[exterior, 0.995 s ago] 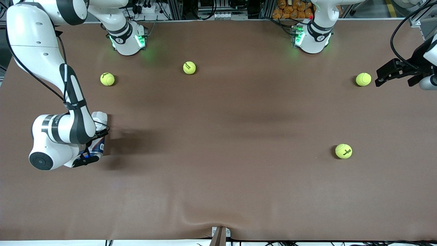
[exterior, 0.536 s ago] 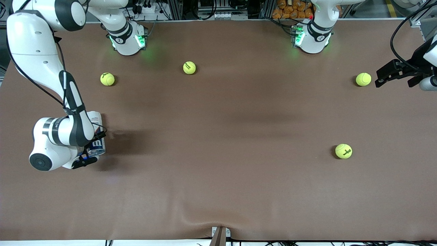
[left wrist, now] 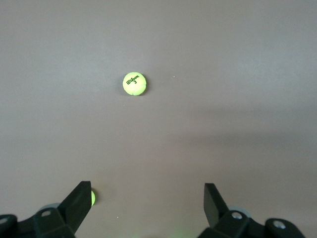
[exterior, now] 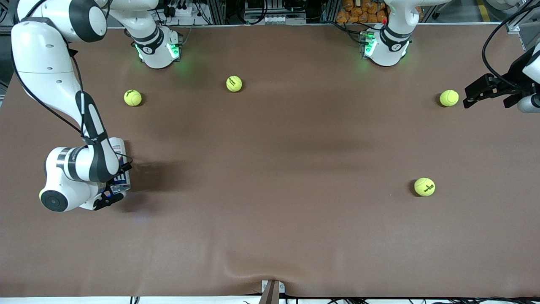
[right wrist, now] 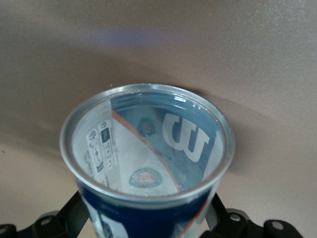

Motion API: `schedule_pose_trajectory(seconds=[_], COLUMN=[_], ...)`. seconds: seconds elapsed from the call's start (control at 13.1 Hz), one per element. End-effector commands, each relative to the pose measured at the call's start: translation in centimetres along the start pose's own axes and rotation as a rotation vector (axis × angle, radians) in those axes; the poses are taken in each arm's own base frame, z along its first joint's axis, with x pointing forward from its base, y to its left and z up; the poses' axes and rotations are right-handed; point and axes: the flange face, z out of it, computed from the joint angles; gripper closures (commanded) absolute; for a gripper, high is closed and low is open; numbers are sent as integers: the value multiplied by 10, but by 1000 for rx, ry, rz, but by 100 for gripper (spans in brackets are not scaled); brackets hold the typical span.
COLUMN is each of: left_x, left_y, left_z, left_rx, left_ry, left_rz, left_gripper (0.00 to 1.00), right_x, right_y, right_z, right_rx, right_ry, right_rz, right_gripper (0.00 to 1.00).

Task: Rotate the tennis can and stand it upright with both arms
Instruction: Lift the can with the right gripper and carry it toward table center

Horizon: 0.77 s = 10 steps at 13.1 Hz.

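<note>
The tennis can (exterior: 120, 162) has a clear body, a white and navy label and a silver rim. It is at the right arm's end of the table, tilted, and half hidden by the right arm's wrist. My right gripper (exterior: 117, 179) is open around it. In the right wrist view the can (right wrist: 148, 148) fills the frame with its open silver-rimmed end toward the camera. My right gripper (right wrist: 146, 215) has a dark finger on each side of the can's body. My left gripper (exterior: 467, 101) is open and empty over the left arm's end of the table, where that arm waits. Its spread fingers show in the left wrist view (left wrist: 147, 198).
Several yellow-green tennis balls lie on the brown table: one (exterior: 133, 98) near the right arm's base, one (exterior: 234, 83) between the bases, one (exterior: 449, 98) beside the left gripper, one (exterior: 424, 186) nearer the front camera. A ball (left wrist: 134, 84) shows in the left wrist view.
The right wrist has shifted a little and the can has tilted, so it shows shorter. The left arm has not moved.
</note>
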Motion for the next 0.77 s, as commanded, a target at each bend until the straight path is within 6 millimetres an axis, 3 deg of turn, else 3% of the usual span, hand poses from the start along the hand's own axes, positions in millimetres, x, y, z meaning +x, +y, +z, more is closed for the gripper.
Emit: schedule_pose_trajectory(seconds=[0.0,0.08,0.15,0.31,0.38,0.69], left_x=[-1,0,0,0,0,2], left_y=[-3,-2,-2,-2,-2,-2], left_z=[0,0,0,1,2,4], left_rx=[-11,-11,-11,-11,-10,-10], left_ry=[7,9,10,12,10,12], left_rz=[12,14,14,14,14,14], left_gripper=[0,0,0,0,0,0], right_x=[-1,-1,1,6,13,62], right_y=[9,9,9,4,-11,-129], right_z=[7,6,2,-10,-19,-81], right_rx=[3,7,3,-15,-24,-52], right_ry=[-2,5,22,48,58,183], right_rz=[-19,-8,-6,-27,-52,-350], right_gripper=[17,47,54,54,54,50])
